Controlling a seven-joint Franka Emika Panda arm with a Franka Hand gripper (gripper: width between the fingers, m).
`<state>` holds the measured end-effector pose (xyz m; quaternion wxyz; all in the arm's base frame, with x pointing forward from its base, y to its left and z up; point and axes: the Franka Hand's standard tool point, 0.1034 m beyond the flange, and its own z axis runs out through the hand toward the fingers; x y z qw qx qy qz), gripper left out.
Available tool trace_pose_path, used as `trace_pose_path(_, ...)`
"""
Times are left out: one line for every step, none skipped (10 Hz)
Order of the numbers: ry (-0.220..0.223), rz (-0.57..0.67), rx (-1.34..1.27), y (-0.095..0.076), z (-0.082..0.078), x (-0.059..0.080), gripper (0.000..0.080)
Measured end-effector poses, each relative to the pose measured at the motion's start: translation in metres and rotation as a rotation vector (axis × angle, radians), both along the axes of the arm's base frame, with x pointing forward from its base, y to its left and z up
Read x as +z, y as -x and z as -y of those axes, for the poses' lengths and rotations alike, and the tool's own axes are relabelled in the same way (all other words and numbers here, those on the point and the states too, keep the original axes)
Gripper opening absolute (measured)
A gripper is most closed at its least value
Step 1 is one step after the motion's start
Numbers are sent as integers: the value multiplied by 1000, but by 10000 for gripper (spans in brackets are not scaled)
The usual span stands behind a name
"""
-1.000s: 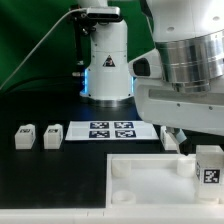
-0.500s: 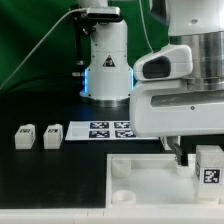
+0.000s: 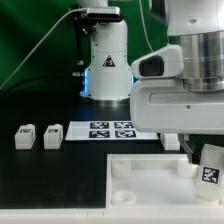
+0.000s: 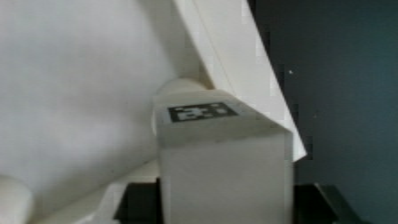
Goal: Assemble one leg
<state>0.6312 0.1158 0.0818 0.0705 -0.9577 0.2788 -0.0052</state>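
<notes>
Gripper [image 3: 197,152] closed on the leg [image 3: 210,166], finger on either side, holding this tagged white post tilted over a corner of the white tray [image 3: 145,160], near the tabletop edge at the exterior view's right; two further legs [image 3: 24,137] lie well apart toward the opposite edge.

The leg [image 3: 212,166], upright before, now leans a little. The arm [image 3: 185,95] is about as high as before, close over it.
</notes>
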Motion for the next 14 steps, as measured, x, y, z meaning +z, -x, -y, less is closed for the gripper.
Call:
trace_pose_path(-8,-18,-117,0,2,0,310)
trace_pose_path(-27,-37,-255,-1,4,0,310)
trace_pose_path(-47,-60,-449,0,5,-2,310)
trace_pose_path(-78,-78,-645,0,8,-3,310)
trace_pose_path(-118,-99,-849,2,10,-3,310)
trace_pose_path(-163,-108,-1040,4,11,-4,310)
trace_pose_path(-167,-107,-1055,5,11,-4,310)
trace_pose_path(-167,-108,-1057,5,11,-4,310)
trace_pose_path(-163,-103,-1025,5,11,-4,393)
trace_pose_path(-159,-93,-975,5,10,-5,532)
trace_pose_path(-155,-49,-880,5,6,-7,613)
trace_pose_path(-131,-30,-724,7,-1,-7,613)
trace_pose_path(-98,-19,-555,6,-6,-4,642)
trace_pose_path(-95,-4,-514,5,-3,-5,648)
